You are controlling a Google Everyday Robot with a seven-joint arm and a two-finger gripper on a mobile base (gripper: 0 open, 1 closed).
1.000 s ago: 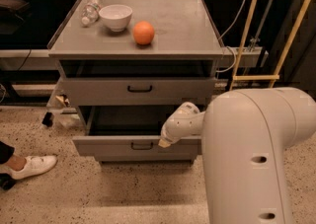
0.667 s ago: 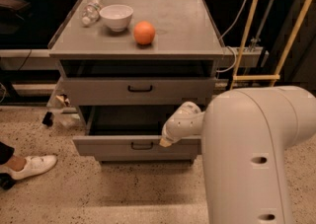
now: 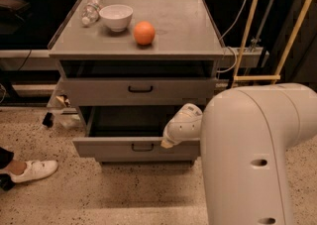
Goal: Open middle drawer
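One gripper (image 3: pixel 167 142), state unclear, at the front rim of the pulled-out middle drawer (image 3: pixel 111 148), beside its handle (image 3: pixel 142 146).

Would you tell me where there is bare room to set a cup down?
The cabinet top is bare right of the orange and along its front edge; the back-left corner is crowded with bowl and bottle. The pincer sits at the front rim of the open middle drawer, right of its handle.
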